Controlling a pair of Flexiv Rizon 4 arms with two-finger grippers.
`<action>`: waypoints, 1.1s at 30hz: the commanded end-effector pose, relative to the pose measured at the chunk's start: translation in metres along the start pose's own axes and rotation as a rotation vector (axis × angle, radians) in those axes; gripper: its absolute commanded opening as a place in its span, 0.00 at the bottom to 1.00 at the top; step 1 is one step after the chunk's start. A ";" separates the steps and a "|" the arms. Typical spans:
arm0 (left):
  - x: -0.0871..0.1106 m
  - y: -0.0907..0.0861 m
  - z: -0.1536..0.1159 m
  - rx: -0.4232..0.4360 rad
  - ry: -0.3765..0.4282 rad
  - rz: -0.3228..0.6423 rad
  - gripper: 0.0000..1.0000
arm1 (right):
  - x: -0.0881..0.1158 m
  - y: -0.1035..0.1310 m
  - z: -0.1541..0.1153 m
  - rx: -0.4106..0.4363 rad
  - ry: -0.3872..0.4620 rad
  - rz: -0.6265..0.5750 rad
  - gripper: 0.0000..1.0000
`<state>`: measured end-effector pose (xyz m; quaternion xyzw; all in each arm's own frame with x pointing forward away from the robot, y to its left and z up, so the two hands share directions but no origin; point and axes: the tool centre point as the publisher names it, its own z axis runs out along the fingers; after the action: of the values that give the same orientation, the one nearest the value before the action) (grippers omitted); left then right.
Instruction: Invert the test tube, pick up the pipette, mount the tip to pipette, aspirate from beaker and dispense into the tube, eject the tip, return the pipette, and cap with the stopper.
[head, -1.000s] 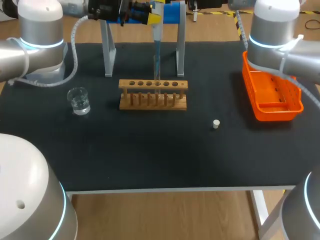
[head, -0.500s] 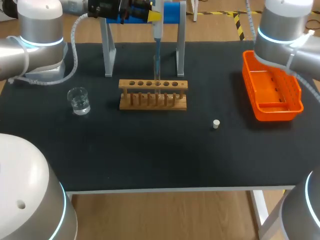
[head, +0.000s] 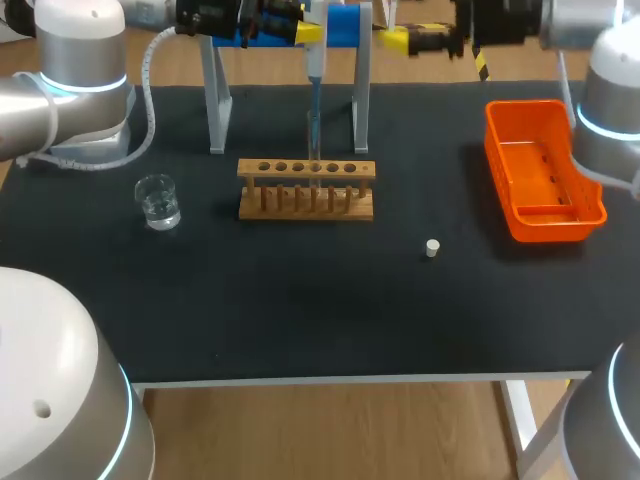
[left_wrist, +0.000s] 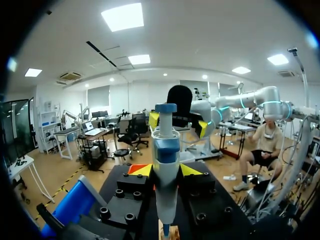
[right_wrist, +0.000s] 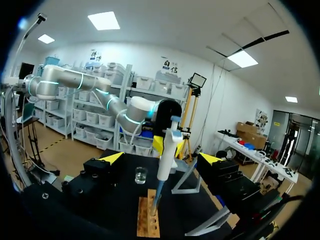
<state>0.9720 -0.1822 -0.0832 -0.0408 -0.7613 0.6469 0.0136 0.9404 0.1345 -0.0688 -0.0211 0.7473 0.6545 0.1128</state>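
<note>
The left gripper (head: 304, 34) is pinching the pipette (head: 314, 62) tight from both sides. It is holding it upright at the back of the table, just in front of the blue stand (head: 345, 24). The pipette's thin end is pointing down into the tube (head: 314, 140), which is standing in the rack (head: 306, 200). The right gripper (head: 397, 40) is hanging near the pipette and facing it. Its fingers are spread wide and are holding nothing.

I think the water is not going into the tube yet. The left arm should be keeping the pipette straight, with its end inside the tube's mouth. If the right gripper is going to push the top button, it should be pressing slowly and straight down, so nothing is tipping.

A second ago the right gripper was not showing, and that arm's big joint was sitting over the orange bin (head: 545, 205). Now the arm is turned away and the gripper is showing at the back. The pipette, the beaker (head: 158, 203) and the stopper (head: 432, 248) are sitting where they were.
</note>
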 end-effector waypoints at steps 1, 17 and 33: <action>-0.001 -0.001 0.000 -0.002 0.002 -0.001 0.00 | 0.010 -0.043 -0.016 0.005 0.017 0.007 1.00; -0.001 -0.001 0.000 -0.002 0.002 -0.001 0.00 | 0.017 -0.161 0.038 0.108 0.106 0.079 1.00; -0.001 -0.001 0.000 -0.002 0.002 -0.001 0.00 | 0.015 -0.196 0.091 0.135 0.153 0.130 1.00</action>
<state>0.9720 -0.1822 -0.0832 -0.0408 -0.7614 0.6469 0.0137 0.9647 0.1866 -0.2685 -0.0118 0.7934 0.6082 0.0203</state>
